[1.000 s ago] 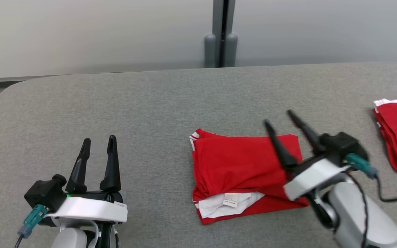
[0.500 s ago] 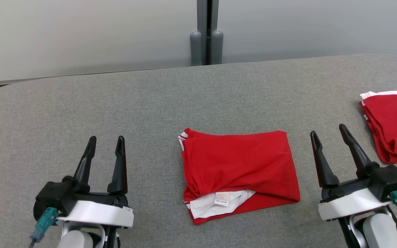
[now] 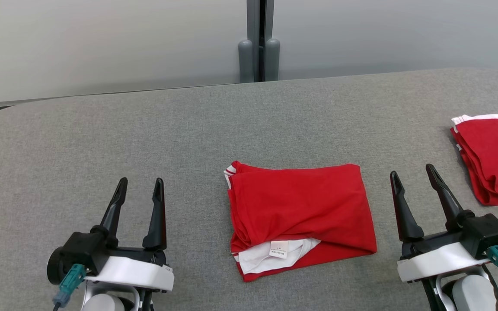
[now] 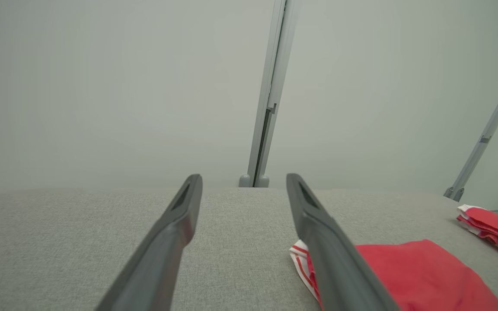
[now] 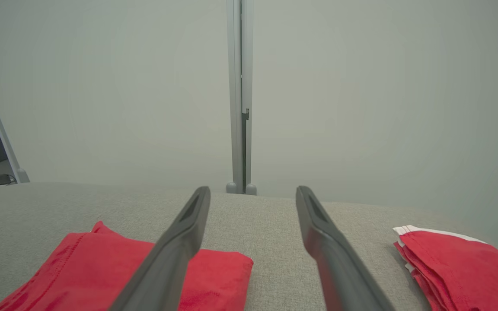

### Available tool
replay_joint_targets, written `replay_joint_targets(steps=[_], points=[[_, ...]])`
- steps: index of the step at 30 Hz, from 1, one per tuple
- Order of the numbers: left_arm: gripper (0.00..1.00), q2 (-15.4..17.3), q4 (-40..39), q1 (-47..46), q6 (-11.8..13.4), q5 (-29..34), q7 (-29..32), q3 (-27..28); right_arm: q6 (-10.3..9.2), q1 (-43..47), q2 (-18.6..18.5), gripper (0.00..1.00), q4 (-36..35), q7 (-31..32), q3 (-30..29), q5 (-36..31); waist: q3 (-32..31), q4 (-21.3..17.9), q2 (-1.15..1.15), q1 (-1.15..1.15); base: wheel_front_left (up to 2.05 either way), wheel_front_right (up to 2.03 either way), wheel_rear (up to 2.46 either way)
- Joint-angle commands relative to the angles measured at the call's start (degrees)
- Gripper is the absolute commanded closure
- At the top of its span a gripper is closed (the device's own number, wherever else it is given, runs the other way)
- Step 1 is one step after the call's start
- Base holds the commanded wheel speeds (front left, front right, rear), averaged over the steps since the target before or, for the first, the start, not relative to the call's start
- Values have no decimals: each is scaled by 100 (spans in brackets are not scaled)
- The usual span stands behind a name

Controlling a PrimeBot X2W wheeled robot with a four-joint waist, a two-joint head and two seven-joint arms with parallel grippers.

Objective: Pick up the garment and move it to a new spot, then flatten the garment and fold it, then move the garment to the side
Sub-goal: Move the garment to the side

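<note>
Jaws on both my arms stand apart and empty: left jaws low at the left of the grey surface [image 3: 145, 129], right jaws at the lower right, just beside the folded red garment [image 3: 301, 207] lying between them. A second ago my right arm reached over its right edge; now it hangs clear. Another red pile [image 3: 491, 160] lies far right.
</note>
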Motion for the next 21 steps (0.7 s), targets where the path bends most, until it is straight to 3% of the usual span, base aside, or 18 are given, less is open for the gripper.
replay_joint_targets(steps=[1, 13, 21], points=[[0, 19, 15, 55, 31, 55, -7, -9, -3, 18, -1, 0, 24, -30, -24, 5, 3, 5, 0, 0, 0, 0, 0], [0, 20, 102, -43, 27, 40, -7, -118, -3, -67, 136, 0, 288, -30, -126, 307, 102, 71, 0, 0, 0, 0, 0], [0, 20, 162, -247, -3, 44, -6, -252, -3, -411, 243, 0, 1455, -30, -12, 792, 495, 286, 0, 0, 0, 0, 0]])
